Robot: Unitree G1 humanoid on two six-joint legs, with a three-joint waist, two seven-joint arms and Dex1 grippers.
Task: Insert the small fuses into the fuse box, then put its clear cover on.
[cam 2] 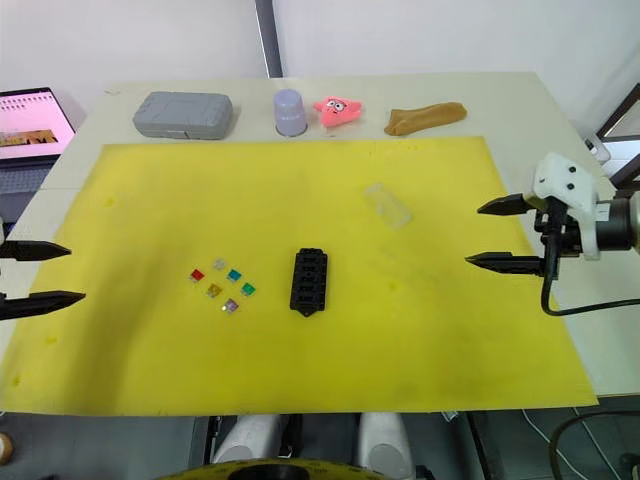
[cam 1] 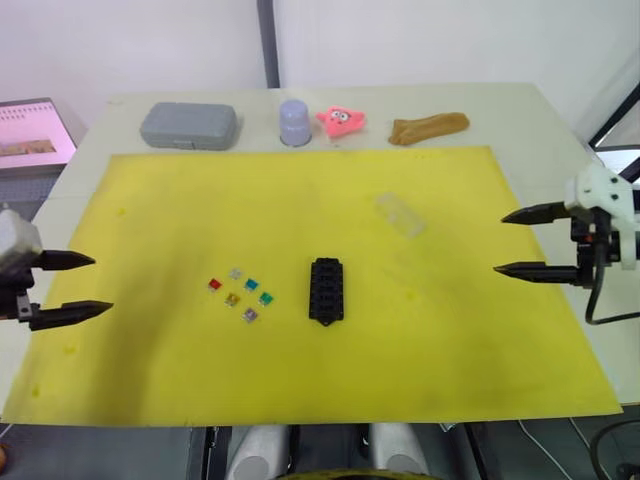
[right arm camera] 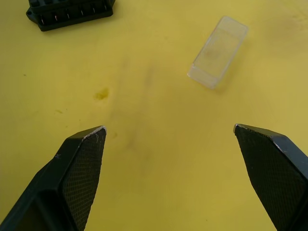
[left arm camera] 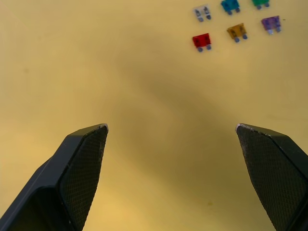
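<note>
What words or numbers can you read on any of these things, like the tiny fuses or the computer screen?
No text can be read anywhere.
Laptop screen: shows pink shapes and lines, too blurred to read.
Small fuses: any numbers on them are too small to tell.
Fuse box, clear cover, grey case: no markings visible.

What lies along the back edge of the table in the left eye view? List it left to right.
Grey case → lilac cup → pink star toy → brown glove-like piece.
</note>
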